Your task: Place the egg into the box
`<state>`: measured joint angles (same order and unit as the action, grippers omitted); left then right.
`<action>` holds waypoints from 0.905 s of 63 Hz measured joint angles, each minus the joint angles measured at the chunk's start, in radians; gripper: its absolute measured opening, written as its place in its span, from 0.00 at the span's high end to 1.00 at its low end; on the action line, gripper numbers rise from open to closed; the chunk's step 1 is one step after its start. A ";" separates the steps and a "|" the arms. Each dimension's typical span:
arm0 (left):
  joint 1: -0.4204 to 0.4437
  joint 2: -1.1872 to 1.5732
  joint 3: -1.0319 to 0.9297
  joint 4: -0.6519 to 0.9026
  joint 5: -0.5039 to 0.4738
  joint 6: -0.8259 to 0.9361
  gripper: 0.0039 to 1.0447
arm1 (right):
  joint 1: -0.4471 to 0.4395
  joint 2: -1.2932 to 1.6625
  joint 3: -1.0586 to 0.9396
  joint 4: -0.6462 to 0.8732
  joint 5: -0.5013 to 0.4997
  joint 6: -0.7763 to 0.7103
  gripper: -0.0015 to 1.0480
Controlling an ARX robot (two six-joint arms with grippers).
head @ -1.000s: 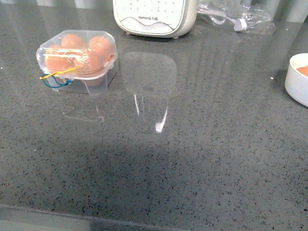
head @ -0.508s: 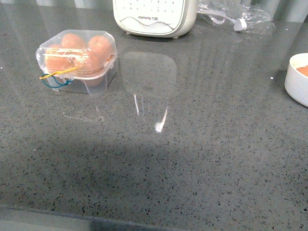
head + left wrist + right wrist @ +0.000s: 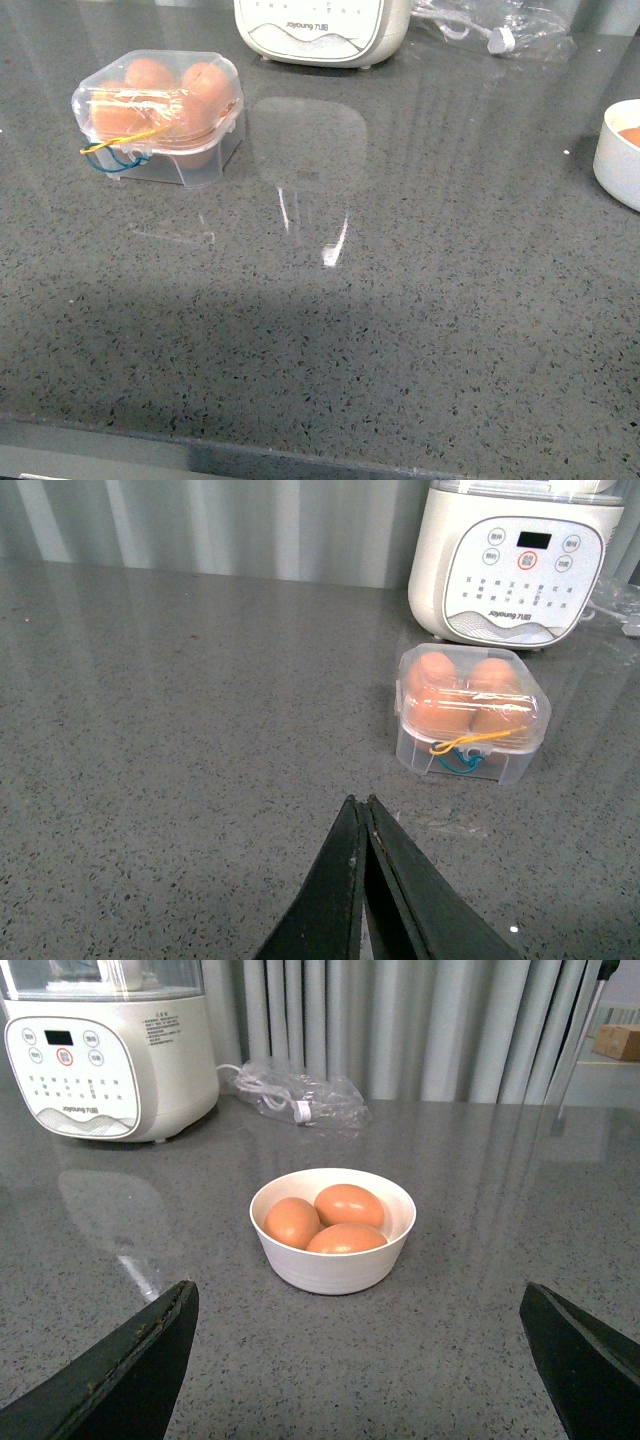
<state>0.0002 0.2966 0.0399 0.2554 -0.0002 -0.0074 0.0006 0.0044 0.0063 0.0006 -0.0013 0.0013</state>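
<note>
Since a second ago the front view has shifted slightly: everything sits a little higher in frame, though nothing on the counter itself has moved, so the task looks settled rather than under way. At ten o'clock the box (image 3: 160, 115) stands shut, elastic loops (image 3: 118, 152) hooked, four eggs inside, the egg (image 3: 205, 88) among them. The appliance (image 3: 320, 30) sits at twelve. At three o'clock the bowl (image 3: 332, 1228) holds three eggs. The left gripper (image 3: 364, 825) is pressed closed, empty; the right gripper (image 3: 360, 1330) gapes wide.
</note>
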 joint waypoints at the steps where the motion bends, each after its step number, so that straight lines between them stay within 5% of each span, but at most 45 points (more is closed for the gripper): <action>1: 0.000 -0.006 -0.002 -0.004 0.000 0.000 0.97 | 0.000 0.000 0.000 0.000 0.000 0.000 0.07; 57: 0.000 -0.293 -0.012 -0.255 0.000 0.003 0.97 | 0.000 0.000 0.000 0.000 0.000 0.000 0.07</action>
<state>-0.0002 0.0032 0.0277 0.0006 -0.0006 -0.0048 0.0006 0.0044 0.0063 0.0006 -0.0013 0.0017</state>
